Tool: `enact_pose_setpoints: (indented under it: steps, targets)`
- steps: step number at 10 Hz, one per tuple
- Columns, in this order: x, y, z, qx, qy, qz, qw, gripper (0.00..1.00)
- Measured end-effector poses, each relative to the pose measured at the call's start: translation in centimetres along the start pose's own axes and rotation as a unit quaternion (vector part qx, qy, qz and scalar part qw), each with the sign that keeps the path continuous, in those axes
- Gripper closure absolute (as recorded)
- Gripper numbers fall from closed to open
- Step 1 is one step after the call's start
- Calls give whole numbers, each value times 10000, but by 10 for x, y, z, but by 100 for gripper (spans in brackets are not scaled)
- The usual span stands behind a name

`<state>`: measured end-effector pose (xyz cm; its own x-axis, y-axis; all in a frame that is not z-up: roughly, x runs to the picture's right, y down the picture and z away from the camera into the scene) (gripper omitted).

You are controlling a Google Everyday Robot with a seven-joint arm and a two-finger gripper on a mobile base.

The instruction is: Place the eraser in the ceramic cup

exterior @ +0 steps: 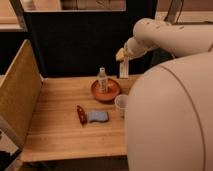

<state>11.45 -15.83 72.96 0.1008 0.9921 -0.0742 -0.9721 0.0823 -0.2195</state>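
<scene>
Far left of the jaws, a yellow side panel (17, 90) walls off the desk (55, 130) along that edge. Below and left of the jaws, toward the front, lie a small red object (80, 114) and, just beside it, a soft blue pad (98, 116); both sit apart from the likely path. Closer in, just below-left of the jaws, the orange-red bowl (105, 91) carries a clear bottle (102, 79) standing upright, and this looks like the thing to avoid knocking.

The jaws are up over the desk's back edge, in front of the dark partition (75, 45). They are closed on the top end of the eraser (123, 67), which hangs upright below them. It looks light and stiff, and the end hold suits lowering it lengthwise.

The ceramic cup (121, 105) stands almost straight below the jaws, nearer the front, just beside the bowl. Its mouth is wide, and it may tip if nudged. Right of the jaws, the robot's white body (170, 120) hides the desk, so the room there cannot be judged.
</scene>
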Motion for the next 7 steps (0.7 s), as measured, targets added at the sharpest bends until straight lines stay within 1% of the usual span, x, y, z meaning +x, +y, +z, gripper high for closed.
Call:
enact_pose_setpoints:
  steps: [1,3,5,7]
  targets:
    - [4,-2,-1,-17,-21,89,10000,100]
    - [11,-3,-5,-87,0,197,9998,100]
    - [11,1,-4,-103,11,173,9998,100]
    - [11,-2,-3,-79,14,165,9998,100]
